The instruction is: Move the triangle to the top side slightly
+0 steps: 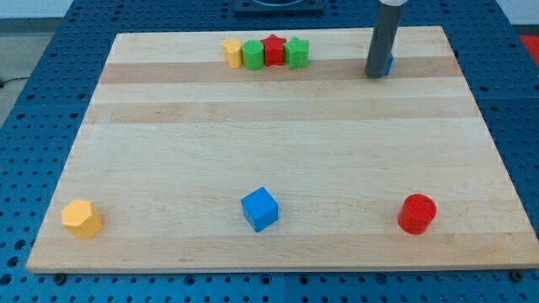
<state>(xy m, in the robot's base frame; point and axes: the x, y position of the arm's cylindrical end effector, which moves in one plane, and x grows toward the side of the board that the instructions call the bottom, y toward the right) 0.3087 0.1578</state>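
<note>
The dark grey rod comes down from the upper right of the frame, and my tip [376,75] rests on the pale wooden board [278,151] near its top edge. There is no hand or jaw on this rod, so nothing is held; it only touches. Just behind the rod, on its right side, a small blue block [388,63] peeks out, mostly hidden; its shape cannot be told from here, though it is the only candidate for the triangle, and it appears to touch the rod.

In the upper middle of the frame four blocks stand in a tight row: a yellow block [232,52], a green cylinder-like block [253,55], a red star [274,49] and a green star-like block [296,53], each touching its neighbour. Along the bottom of the frame, well apart from each other, sit a yellow hexagonal block [81,219] at lower left, a blue cube [259,209] in the lower middle and a red cylinder [417,213] at lower right
</note>
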